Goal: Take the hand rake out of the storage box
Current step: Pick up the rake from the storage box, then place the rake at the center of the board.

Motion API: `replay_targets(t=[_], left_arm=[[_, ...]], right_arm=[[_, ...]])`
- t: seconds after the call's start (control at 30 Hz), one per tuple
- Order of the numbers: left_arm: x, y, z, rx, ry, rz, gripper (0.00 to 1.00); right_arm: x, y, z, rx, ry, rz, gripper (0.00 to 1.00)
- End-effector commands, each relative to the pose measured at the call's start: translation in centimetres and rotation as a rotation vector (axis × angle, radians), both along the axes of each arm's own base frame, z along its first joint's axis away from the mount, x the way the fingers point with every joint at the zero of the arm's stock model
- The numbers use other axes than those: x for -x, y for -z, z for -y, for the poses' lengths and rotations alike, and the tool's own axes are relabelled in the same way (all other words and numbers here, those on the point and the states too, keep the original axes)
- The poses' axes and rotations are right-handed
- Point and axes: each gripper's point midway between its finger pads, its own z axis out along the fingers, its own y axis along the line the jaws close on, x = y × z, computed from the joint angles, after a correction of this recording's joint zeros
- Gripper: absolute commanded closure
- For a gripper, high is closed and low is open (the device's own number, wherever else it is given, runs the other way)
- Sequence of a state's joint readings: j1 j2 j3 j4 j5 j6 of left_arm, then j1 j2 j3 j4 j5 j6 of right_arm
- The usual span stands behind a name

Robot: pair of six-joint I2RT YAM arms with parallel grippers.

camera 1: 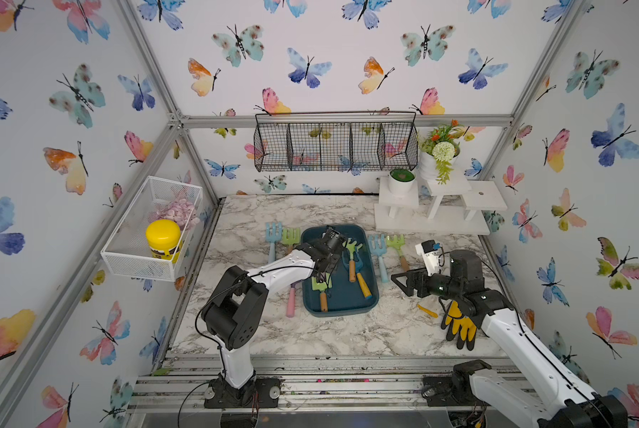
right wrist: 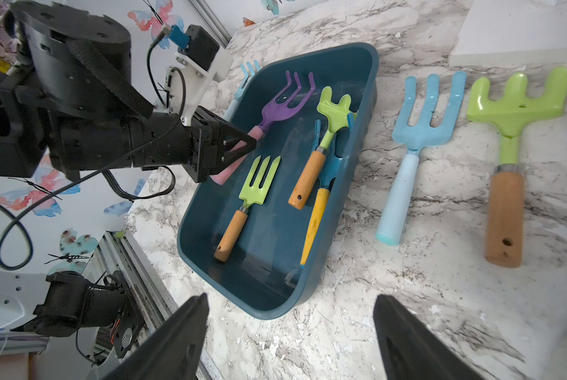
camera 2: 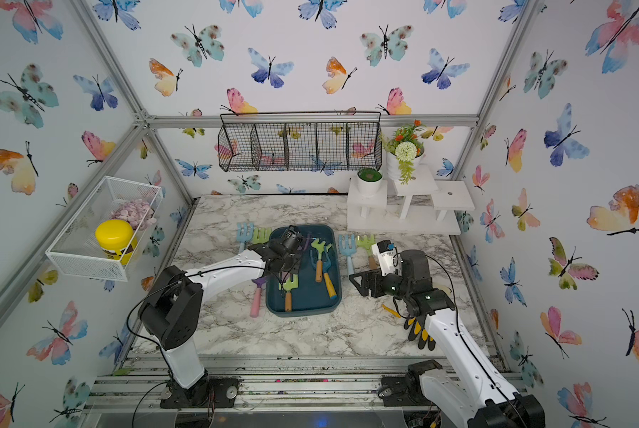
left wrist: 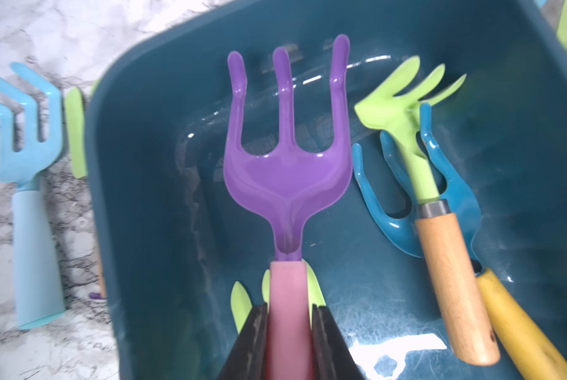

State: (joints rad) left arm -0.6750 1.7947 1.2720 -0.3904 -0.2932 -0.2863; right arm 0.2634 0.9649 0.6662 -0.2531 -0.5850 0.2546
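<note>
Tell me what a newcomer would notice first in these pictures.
Bright butterfly wallpaper covers the walls around the marble table. At the centre, the left gripper is clamped on the pink handle of a purple rake inside the teal box, beside three other tools. More pastel rakes lie on the table on either side of the box.

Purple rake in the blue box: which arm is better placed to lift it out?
Left: the left gripper grips the rake by its pink handle inside the box; the right gripper stands open outside it.
</note>
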Motion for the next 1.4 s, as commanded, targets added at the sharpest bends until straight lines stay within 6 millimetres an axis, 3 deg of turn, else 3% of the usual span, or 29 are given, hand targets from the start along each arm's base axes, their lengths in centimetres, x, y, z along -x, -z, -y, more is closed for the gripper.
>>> replay_targets(t=[0.0, 0.37, 0.57, 0.8, 0.9, 1.13, 1.37], left_arm=[[0.5, -2.7, -1.6, -0.001, -0.047, 0.046, 0.77], [4.2, -7.1, -6.5, 0.039, -0.141, 0.153, 0.82], [6.6, -7.4, -11.2, 0.039, -0.245, 0.183, 0.84], [8.6, -5.2, -15.5, 0.03, -0.322, 0.144, 0.86], [8.9, -4.5, -15.3, 0.047, -0.301, 0.135, 0.87], [9.0, -0.2, -17.0, -0.035, -0.346, 0.098, 0.98], [9.1, 0.7, -17.6, -0.042, -0.363, 0.079, 0.98]], right_arm=[[0.4, -0.1, -0.5, -0.018, -0.03, -0.002, 0.15], [0.8, -0.8, -0.6, -0.035, -0.041, 0.025, 0.15], [1.1, -1.3, -0.8, -0.051, -0.056, 0.04, 0.15], [1.4, -1.5, -0.9, -0.065, -0.069, 0.049, 0.15], [1.5, -1.6, -1.0, -0.069, -0.075, 0.049, 0.15], [1.8, -2.3, -0.9, -0.08, -0.076, 0.078, 0.14], [2.2, -2.6, -1.2, -0.095, -0.095, 0.086, 0.14]])
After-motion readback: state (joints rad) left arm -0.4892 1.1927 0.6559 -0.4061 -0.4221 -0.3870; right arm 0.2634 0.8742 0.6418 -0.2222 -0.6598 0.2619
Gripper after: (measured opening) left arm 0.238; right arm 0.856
